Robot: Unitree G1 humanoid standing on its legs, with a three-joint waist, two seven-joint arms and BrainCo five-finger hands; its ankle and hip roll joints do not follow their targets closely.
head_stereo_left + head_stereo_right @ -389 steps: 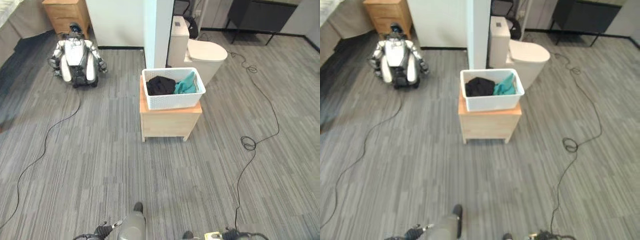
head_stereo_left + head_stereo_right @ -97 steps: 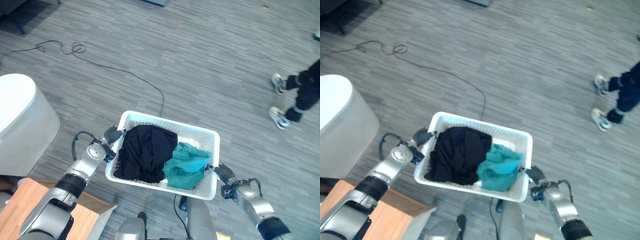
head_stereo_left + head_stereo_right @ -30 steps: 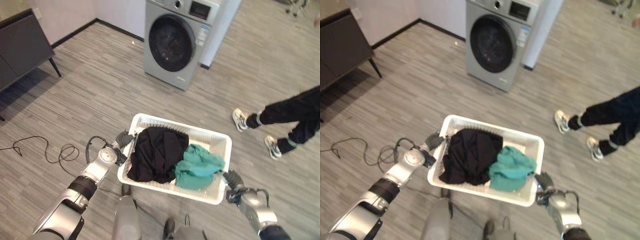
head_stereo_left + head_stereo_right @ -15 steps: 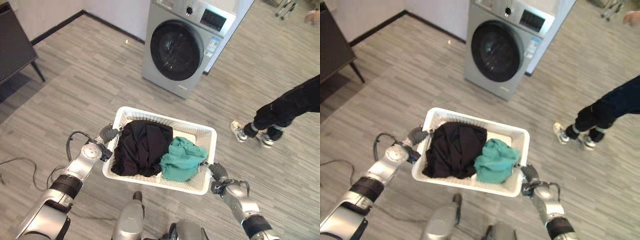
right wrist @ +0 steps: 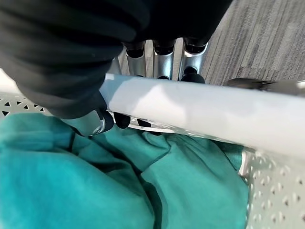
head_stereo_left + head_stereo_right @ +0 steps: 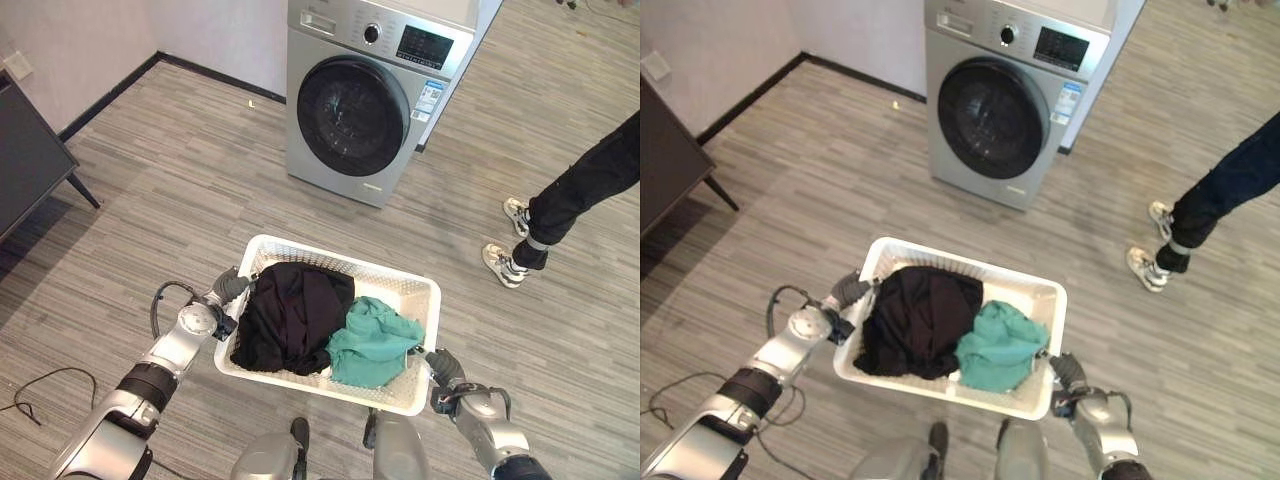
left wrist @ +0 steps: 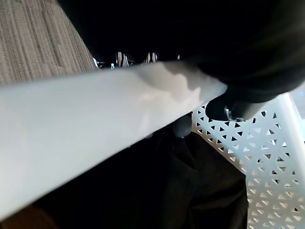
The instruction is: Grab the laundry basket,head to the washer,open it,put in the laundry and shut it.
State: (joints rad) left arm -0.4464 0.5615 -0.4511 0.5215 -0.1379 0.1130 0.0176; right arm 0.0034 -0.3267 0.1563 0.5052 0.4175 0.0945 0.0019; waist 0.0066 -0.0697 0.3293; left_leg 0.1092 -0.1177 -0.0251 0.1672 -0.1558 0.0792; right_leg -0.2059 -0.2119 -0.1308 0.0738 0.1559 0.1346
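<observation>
I have the white laundry basket (image 6: 405,300) carried low in front of me, at about 6 o'clock in the head views, one hand on each short end. My left hand (image 6: 226,288) is curled over the rim at the basket's 9 o'clock side, fingers wrapped around the white edge in its wrist view. My right hand (image 6: 1068,374) clamps the rim near the 4 o'clock corner, its fingers (image 5: 164,59) hooked under the white edge and the thumb over it. Inside the basket, a black garment (image 6: 288,318) fills the 9 o'clock half and a teal garment (image 6: 368,342) sits bunched at the 3 o'clock half, touching it. Farther off at 12 o'clock stands the silver washer (image 6: 375,92), its round dark door (image 6: 352,115) shut. A person's leg (image 6: 590,185) and shoes (image 6: 507,256) stand at 2 o'clock.
</observation>
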